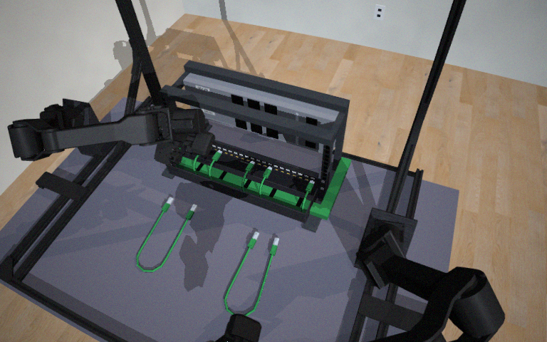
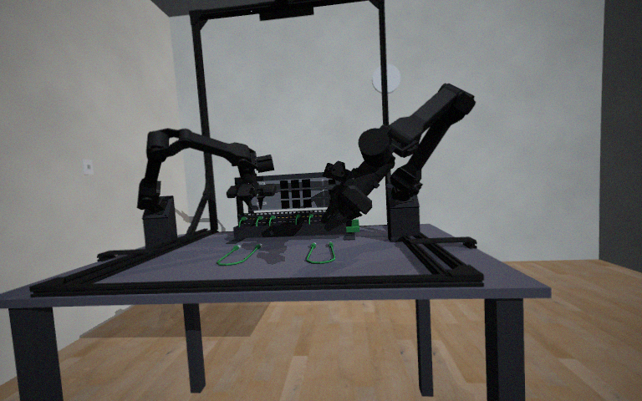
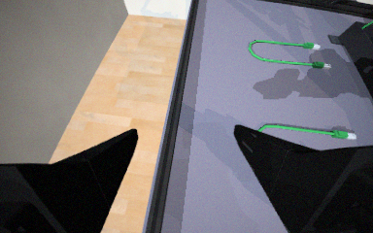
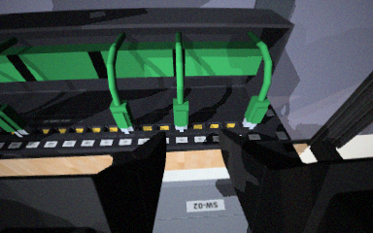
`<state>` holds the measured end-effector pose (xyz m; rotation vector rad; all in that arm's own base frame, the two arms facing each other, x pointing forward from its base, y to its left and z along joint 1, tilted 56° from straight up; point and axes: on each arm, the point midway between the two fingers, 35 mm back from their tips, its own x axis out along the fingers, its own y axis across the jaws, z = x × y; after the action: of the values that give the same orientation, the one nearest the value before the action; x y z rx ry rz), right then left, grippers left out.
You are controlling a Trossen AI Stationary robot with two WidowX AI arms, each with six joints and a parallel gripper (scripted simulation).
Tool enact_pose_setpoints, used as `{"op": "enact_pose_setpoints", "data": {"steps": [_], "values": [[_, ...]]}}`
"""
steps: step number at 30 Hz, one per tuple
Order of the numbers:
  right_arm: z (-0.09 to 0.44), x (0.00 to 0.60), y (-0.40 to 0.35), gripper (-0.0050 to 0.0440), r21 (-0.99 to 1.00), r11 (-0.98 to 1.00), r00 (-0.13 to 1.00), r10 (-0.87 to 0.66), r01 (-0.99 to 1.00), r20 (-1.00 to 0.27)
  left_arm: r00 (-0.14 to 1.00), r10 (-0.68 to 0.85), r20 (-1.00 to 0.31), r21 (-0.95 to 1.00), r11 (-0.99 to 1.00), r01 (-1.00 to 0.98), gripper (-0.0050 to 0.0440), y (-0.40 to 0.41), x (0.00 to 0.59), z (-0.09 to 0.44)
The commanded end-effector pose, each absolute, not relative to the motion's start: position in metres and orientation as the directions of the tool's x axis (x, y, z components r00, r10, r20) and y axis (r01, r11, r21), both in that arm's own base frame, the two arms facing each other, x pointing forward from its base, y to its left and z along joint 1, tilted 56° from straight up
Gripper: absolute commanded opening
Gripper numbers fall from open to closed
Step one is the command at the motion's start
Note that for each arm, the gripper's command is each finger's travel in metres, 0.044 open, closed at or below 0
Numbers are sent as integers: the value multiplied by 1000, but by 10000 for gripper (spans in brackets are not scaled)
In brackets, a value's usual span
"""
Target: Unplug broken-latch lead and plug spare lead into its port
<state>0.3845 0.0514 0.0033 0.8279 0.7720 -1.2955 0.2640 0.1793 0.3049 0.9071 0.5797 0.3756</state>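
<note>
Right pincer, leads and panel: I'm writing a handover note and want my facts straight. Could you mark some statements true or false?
1. Both spare leads lie on the table. True.
2. The right pincer is shut on a plug. False: its fingers stand apart with nothing between them.
3. The left pincer is open. True.
4. The plugs in the panel have red bodies. False: the visible ones are green.
5. In the right wrist view, the SW-02 label appears upside down. True.
</note>
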Motion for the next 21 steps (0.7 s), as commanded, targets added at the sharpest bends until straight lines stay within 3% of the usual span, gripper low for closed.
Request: {"op": "enact_pose_setpoints", "data": {"steps": [1, 9, 10, 21], "values": [[6, 391, 51, 176, 108, 74, 130, -504, 991, -854, 786, 535, -309, 821, 568, -64, 440, 179, 264, 305], [6, 391, 51, 176, 108, 74, 130, -504, 991, -854, 786, 535, -309, 821, 568, -64, 440, 179, 264, 305], [-46, 398, 21, 176, 108, 74, 130, -504, 991, -854, 786, 535, -309, 821, 568, -64, 440, 179, 264, 305], [-46, 398, 21, 176, 108, 74, 130, -504, 991, -854, 786, 535, -309, 821, 568, -64, 440, 179, 264, 305]]}}
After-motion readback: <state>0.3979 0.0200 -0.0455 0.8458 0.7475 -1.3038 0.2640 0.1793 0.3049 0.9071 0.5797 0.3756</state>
